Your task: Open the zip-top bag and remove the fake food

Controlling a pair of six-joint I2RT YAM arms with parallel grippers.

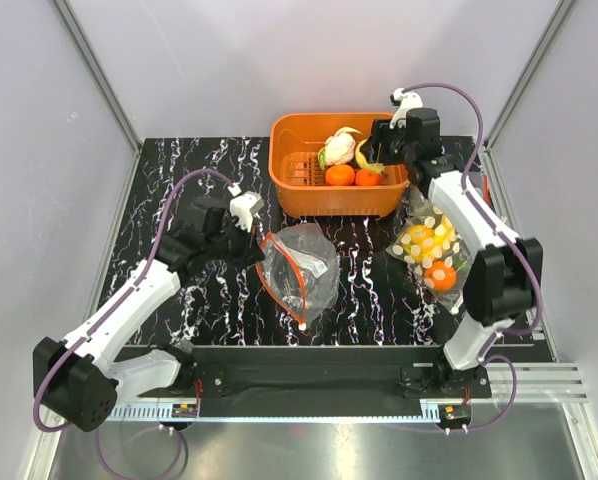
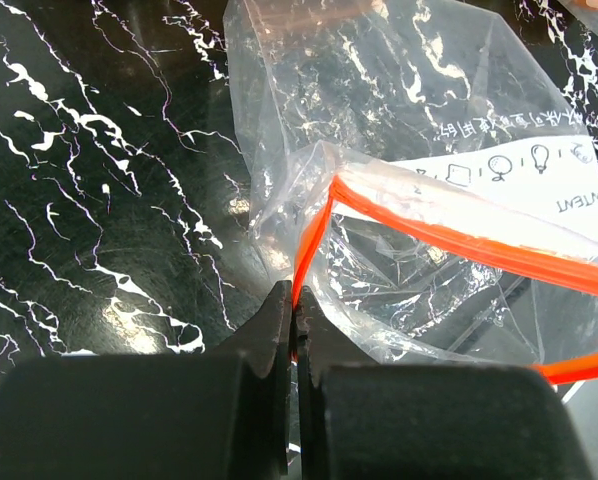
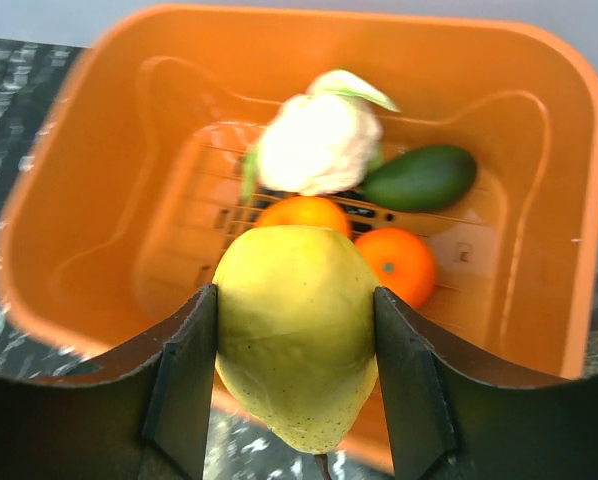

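Observation:
The zip-top bag (image 1: 301, 262) lies crumpled on the black marbled table, its red-orange zip strip (image 2: 459, 245) parted into two lines. My left gripper (image 2: 295, 300) is shut on the strip's far corner (image 1: 262, 243). Inside the bag (image 2: 379, 90) I see no food. My right gripper (image 3: 294, 300) is shut on a yellow-green pear (image 3: 297, 330), held above the near right side of the orange basket (image 1: 339, 118). In the basket lie a white cauliflower (image 3: 317, 142), a dark green avocado (image 3: 419, 178) and two orange fruits (image 3: 399, 265) (image 3: 301, 212).
A second clear bag (image 1: 429, 250) with yellow pieces and an orange fruit lies at the right, under my right arm. Metal frame posts (image 1: 99, 75) and grey walls ring the table (image 1: 209, 165). A black rail (image 1: 309, 375) runs along the near edge.

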